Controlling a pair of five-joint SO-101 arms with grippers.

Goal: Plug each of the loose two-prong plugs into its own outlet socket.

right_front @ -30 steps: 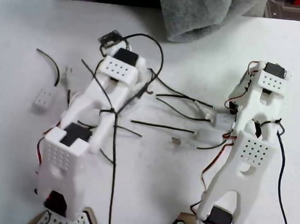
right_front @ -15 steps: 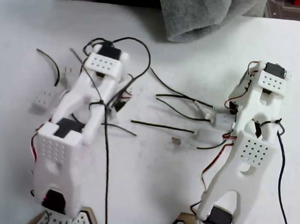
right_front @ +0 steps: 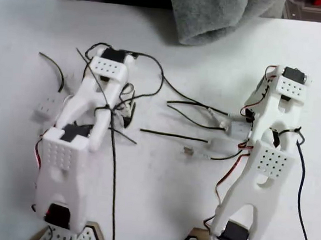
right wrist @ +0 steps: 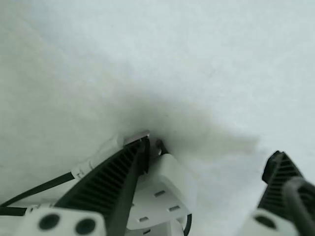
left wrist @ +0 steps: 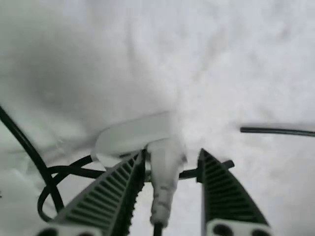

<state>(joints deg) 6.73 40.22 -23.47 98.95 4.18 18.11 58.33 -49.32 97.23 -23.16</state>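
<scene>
**Near edge.** Left arm (right_front: 62,162) stands at 7 o'clock on the table (right_front: 159,209) and runs toward 11. Right arm (right_front: 265,161) stands at 5 o'clock and runs toward 1.

**Left gripper (left wrist: 172,156).** Fingers are apart with a white plug (left wrist: 165,169) between them, its cord trailing back to the wrist. One finger touches the plug's side and a gap shows at the other, so it is not clamped. A white housing (left wrist: 133,135) touches the plug's nose and is probably a socket. Cannot tell whether the prongs are in.

**Right gripper (right wrist: 211,150).** Fingers are wide apart and grip nothing. A slotted block (right wrist: 165,194) lies between them, close to one finger. A metal-tipped plug end (right wrist: 135,138) sits at that fingertip.

**Mid-table.** A loose plug (right_front: 211,150) lies free just toward 3 o'clock of centre, beside the right arm, prongs pointing to 9. A spare socket (right_front: 46,105) lies at 9 o'clock beside the left arm, with no plug seen in it.

**Far edge.** A grey cloth (right_front: 218,16) lies at 12 o'clock.

**Step (judged).** The left-side mating is in hand. The loose plug is not yet seated.

**Next (judged).**
- Close the left fingers on the plug.
- Square the prongs to the slots and press straight in.
- The housing is light and may slide, so it needs bracing.
</scene>
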